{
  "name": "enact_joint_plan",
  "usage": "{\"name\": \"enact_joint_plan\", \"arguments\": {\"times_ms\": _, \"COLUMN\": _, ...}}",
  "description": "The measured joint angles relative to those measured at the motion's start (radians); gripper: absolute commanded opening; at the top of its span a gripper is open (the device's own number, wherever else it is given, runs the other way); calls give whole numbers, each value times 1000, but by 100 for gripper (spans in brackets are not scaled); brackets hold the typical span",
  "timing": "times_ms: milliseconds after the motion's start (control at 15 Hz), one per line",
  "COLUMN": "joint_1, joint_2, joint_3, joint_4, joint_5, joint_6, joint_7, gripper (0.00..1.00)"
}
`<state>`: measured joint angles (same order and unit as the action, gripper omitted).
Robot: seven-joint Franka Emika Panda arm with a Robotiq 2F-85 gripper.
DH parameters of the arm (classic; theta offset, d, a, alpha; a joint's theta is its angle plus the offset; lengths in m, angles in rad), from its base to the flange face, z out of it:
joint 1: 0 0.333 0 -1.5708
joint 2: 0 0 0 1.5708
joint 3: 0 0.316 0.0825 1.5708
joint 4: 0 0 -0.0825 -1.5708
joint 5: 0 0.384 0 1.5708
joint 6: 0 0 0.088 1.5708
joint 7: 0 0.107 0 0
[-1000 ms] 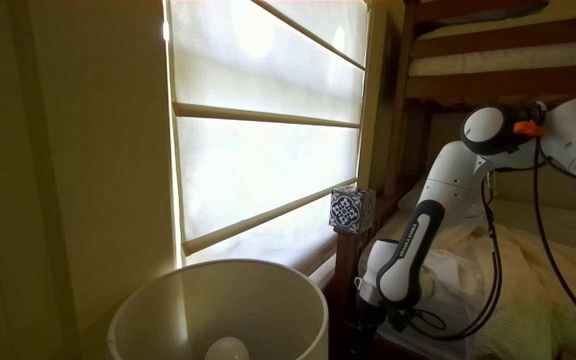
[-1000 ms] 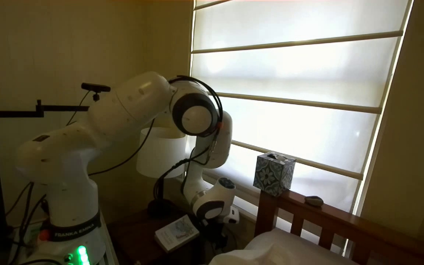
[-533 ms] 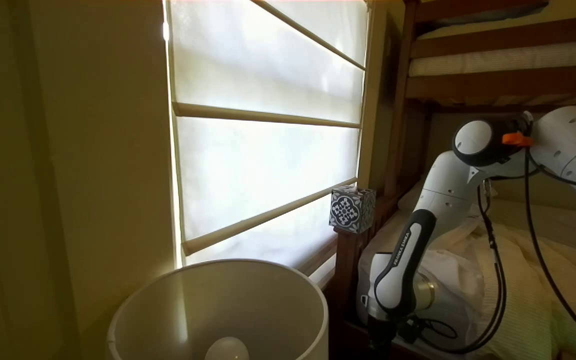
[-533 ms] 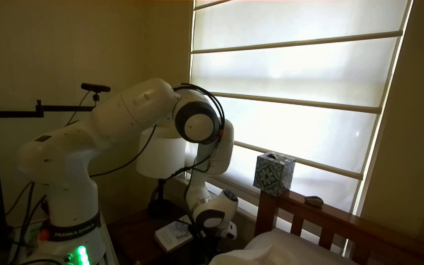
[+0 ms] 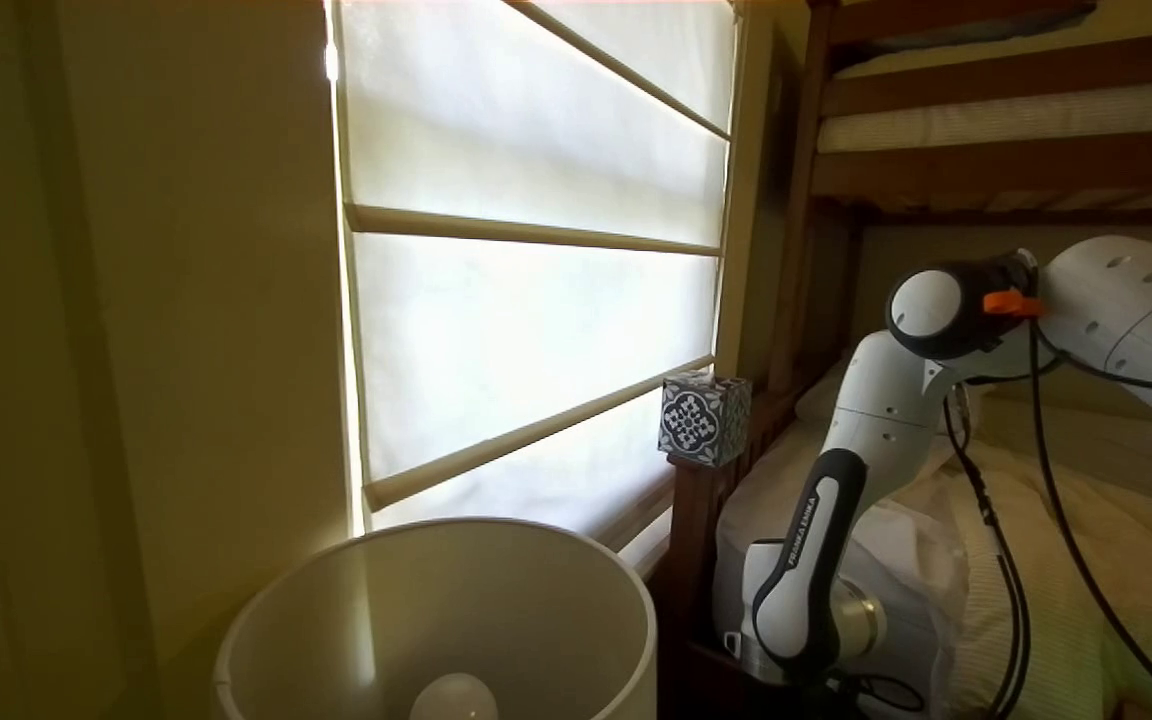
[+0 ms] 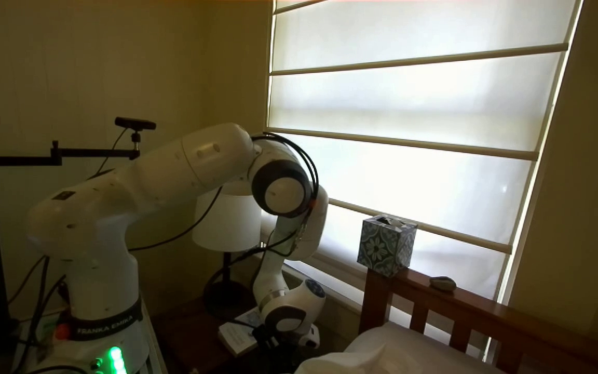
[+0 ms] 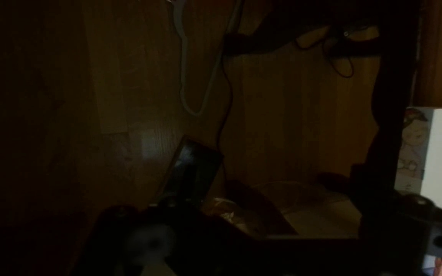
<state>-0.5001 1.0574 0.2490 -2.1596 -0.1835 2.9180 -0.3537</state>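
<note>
From the left in an exterior view, a small camera [image 6: 135,123] sits on a stand behind the robot arm [image 6: 195,161], which reaches past a white lamp [image 6: 226,223] and bends downward at its far end. Below the lamp a book [image 6: 239,335] lies flat on the nightstand [image 6: 190,332], partly hidden by the arm's wrist; farther right, a tissue box [image 6: 386,246] and a stone [image 6: 443,283] rest along the bed rail [image 6: 486,307]. Across the wrist view, a pale loop [image 7: 183,65] (a hanger or a cord, too dim to say) and a dark slab [image 7: 190,172] lie on the wood floor [image 7: 121,115]. The gripper [image 7: 294,218] has its fingers [image 7: 154,241] spread wide, with nothing held that I can make out. The space between them looks down onto the floor beside the nightstand, not onto the book, which lies off to the right in that view, partly behind the right-hand finger. It is near; whether they touch I can't tell. The frame's edge cuts the book off, so its long axis can't be told either.
</note>
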Motion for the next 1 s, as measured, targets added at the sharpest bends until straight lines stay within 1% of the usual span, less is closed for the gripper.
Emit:
{"name": "enact_joint_plan", "arguments": {"times_ms": 133, "joint_1": -14, "joint_2": 3, "joint_3": 15, "joint_4": 2, "joint_5": 10, "joint_6": -4, "joint_7": -15, "gripper": 100}}
{"name": "enact_joint_plan", "arguments": {"times_ms": 267, "joint_1": -47, "joint_2": 13, "joint_3": 52, "joint_4": 13, "joint_5": 22, "joint_6": -29, "joint_7": -44, "gripper": 100}}
{"name": "enact_joint_plan", "arguments": {"times_ms": 533, "joint_1": -120, "joint_2": 49, "joint_3": 125, "joint_4": 56, "joint_5": 53, "joint_6": -118, "joint_7": -117, "gripper": 100}}
{"name": "enact_joint_plan", "arguments": {"times_ms": 800, "joint_1": -162, "joint_2": 91, "joint_3": 154, "joint_4": 110, "joint_5": 88, "joint_6": -212, "joint_7": -193, "gripper": 100}}
{"name": "enact_joint_plan", "arguments": {"times_ms": 1000, "joint_1": -165, "joint_2": 149, "joint_3": 163, "joint_4": 158, "joint_5": 104, "joint_6": -239, "joint_7": -253, "gripper": 100}}
